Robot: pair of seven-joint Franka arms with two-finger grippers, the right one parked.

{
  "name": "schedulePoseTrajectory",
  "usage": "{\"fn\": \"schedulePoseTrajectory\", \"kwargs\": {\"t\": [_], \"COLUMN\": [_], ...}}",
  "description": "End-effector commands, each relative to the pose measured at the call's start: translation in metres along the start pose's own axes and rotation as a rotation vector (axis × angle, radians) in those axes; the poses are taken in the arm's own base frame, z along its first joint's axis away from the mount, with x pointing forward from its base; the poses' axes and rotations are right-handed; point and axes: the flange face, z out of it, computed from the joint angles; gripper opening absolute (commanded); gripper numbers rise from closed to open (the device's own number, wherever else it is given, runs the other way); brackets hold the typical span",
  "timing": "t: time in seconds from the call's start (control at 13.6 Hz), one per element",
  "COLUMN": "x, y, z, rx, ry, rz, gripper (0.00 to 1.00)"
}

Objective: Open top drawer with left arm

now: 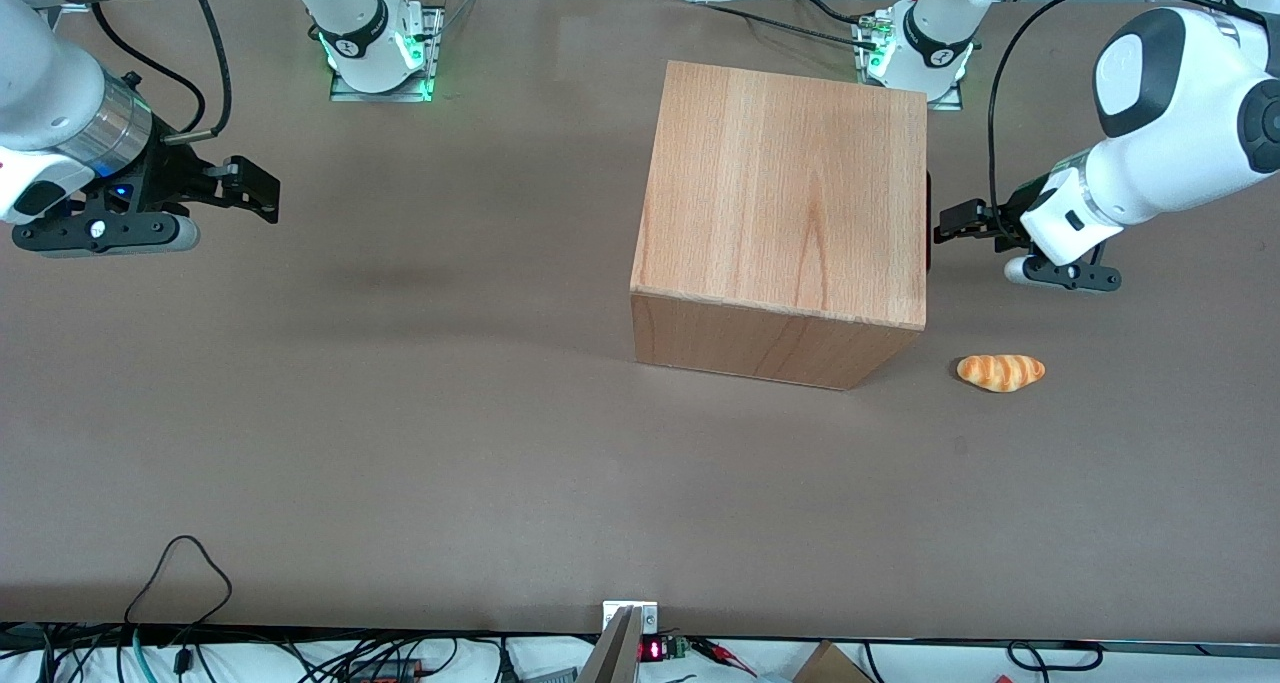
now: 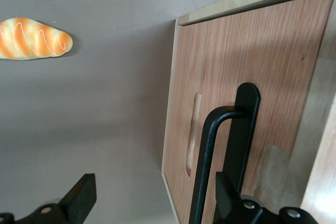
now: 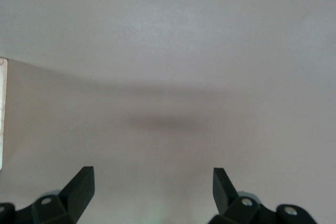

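The wooden cabinet [image 1: 780, 193] stands on the brown desk [image 1: 400, 413], a little toward the working arm's end from the middle, its broad wood-grain top facing up. The left arm [image 1: 1150, 153] reaches in from that end, level with the desk, and its tool [image 1: 950, 231] sits just beside the cabinet face that looks toward the working arm. In the wrist view the tool [image 2: 155, 182] has its two black fingers [image 2: 79, 195] spread wide apart, with nothing between them. One finger lies over the black handle [image 2: 247, 124] on the front of the top drawer [image 2: 273, 61]; whether it touches the handle cannot be told. The other finger hangs over bare desk. The top drawer sits just under the cabinet's top, and its panel lies flush with the cabinet, so it is shut; from the front only a thin dark strip shows along that edge. A small striped bread roll [image 1: 1000, 372] lies on the desk near the cabinet's near corner, nearer the front camera than the tool, and it shows in the wrist view as well [image 2: 31, 39], well apart from the fingers.
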Motion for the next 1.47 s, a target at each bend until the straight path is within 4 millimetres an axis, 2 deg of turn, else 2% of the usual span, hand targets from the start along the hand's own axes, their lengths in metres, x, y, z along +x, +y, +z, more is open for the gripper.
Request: {"fn": "schedulePoseTrajectory", "kwargs": {"t": [0.0,0.44,0.51,0.88,1.4], "x": [-0.002,-0.005,-0.005,-0.006,-0.003], "y": [0.001,-0.003,0.004,0.007,-0.002], "z": [0.006,0.023,0.025,0.038,0.050], "rx": [-0.028,-0.025,-0.024,-0.023,-0.015], "ry": [0.007,-0.004,-0.006,-0.011,-0.023], "rz": [0.027,0.035,0.047,0.052,0.070], "gripper": [1.00,1.00,1.00,1.00,1.00]}}
